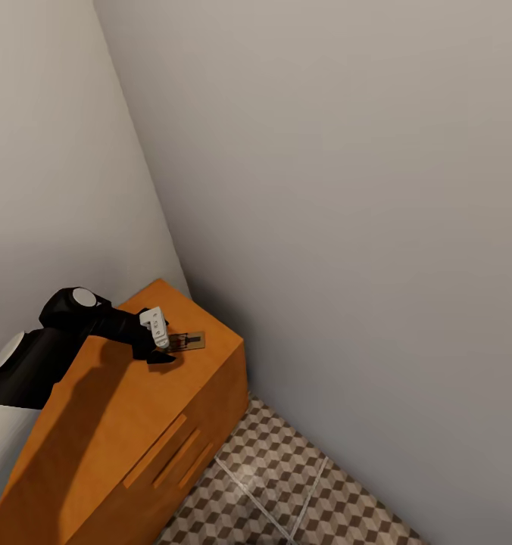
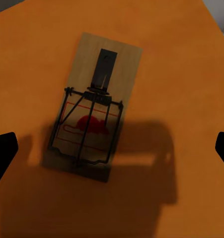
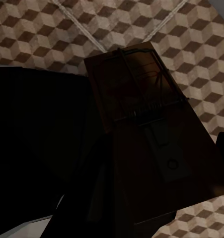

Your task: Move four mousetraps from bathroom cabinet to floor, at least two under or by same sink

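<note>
One mousetrap [image 1: 191,342] lies flat on top of the orange-brown cabinet [image 1: 127,409], near its far corner. My left gripper [image 1: 159,353] hovers just above and beside it. In the left wrist view the mousetrap [image 2: 94,106] lies on the cabinet top [image 2: 181,64] with its red mouse print and wire bar showing. My left gripper [image 2: 112,153] is open there, one dark fingertip [image 2: 2,156] at each side, wide apart and not touching the trap. Another mousetrap [image 3: 151,134] is close up and in shadow, tilted above the bathroom floor [image 3: 52,29], with my right gripper [image 3: 156,148] shut on it.
Grey walls meet in a corner right behind the cabinet. The cabinet front has slim bar handles [image 1: 173,450]. The cube-pattern floor tiles [image 1: 286,484] stretch to the right of the cabinet along the wall. A dark mass [image 3: 37,144] covers much of the right wrist view.
</note>
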